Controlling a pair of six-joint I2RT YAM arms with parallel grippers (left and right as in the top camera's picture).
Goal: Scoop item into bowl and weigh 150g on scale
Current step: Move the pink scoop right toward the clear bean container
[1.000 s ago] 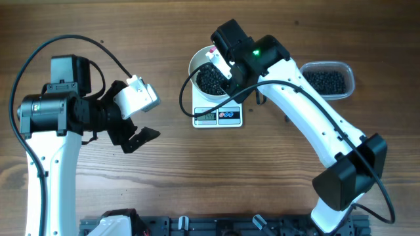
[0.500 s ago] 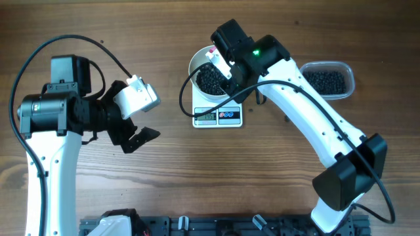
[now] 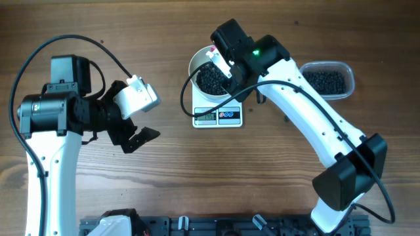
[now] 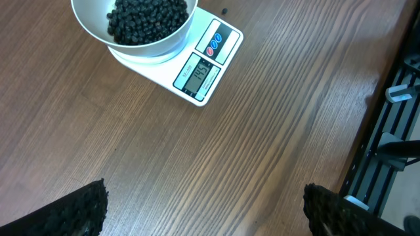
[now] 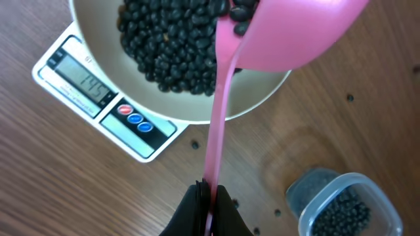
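The right pincer (image 5: 209, 196) is seen at the bottom centre of its wrist view, closed tight on the end of the thin handle of a pink scoop (image 5: 289, 33). The handle is run upward from the pincer, and the scoop's cup is held tilted over the white bowl (image 5: 98, 46) at the top of the frame, with a few black beans (image 5: 170, 46) seen at its lip. A heap of the beans is held in the bowl, which is set on the white digital scale (image 5: 108, 108); digits are shown on the grey display, and red and blue buttons are placed beside it. A clear plastic tub (image 5: 341, 203) with more beans is seen at the lower right, apart from the scale. A few stray beans are scattered on the wooden tabletop (image 5: 65, 190).

The left pincer (image 4: 207, 213) is spread wide and nothing is held in it; it is kept above bare tabletop, well apart from the scale.
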